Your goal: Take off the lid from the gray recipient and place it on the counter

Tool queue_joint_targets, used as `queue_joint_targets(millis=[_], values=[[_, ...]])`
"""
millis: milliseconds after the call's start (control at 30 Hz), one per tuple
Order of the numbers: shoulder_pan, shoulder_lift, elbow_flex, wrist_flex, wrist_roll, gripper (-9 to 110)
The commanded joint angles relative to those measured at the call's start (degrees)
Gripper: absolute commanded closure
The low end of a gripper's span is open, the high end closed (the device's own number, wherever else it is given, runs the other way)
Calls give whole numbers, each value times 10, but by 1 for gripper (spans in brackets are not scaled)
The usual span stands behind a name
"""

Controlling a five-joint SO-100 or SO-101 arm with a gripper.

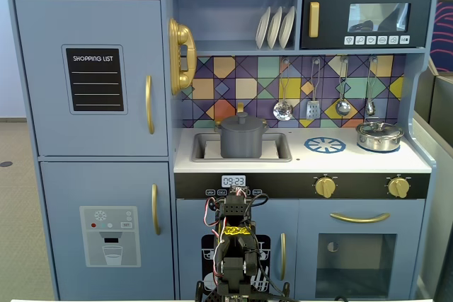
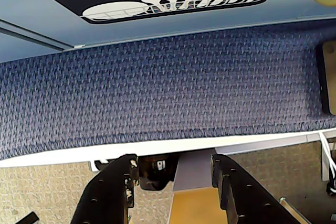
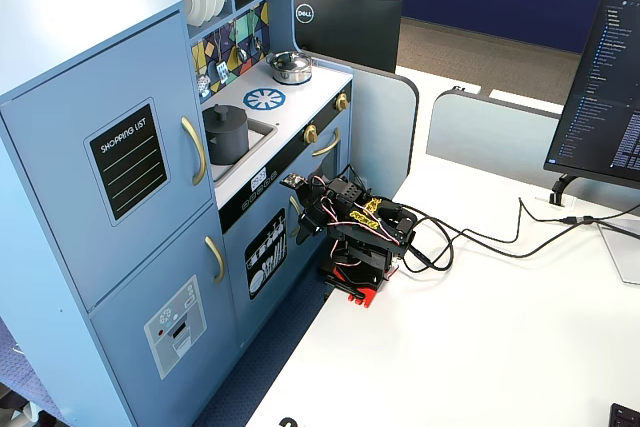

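- Gripper empty, jaws apart, arm folded low, well below the counter.
- I may hit the counter edge rising.
- Lid knob is small; pot in sink could tip.

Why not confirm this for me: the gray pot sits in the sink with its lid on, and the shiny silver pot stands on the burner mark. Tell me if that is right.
One thing is wrong. In a fixed view the silver pot stands on the counter right of the burner mark, not on it. The gray pot does sit in the sink, its lid on.
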Motion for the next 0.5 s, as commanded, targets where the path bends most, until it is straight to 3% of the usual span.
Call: queue_joint_targets(millis=[0, 467], values=[[47, -4, 0, 104, -5, 101], [67, -4, -12, 67, -11, 101]])
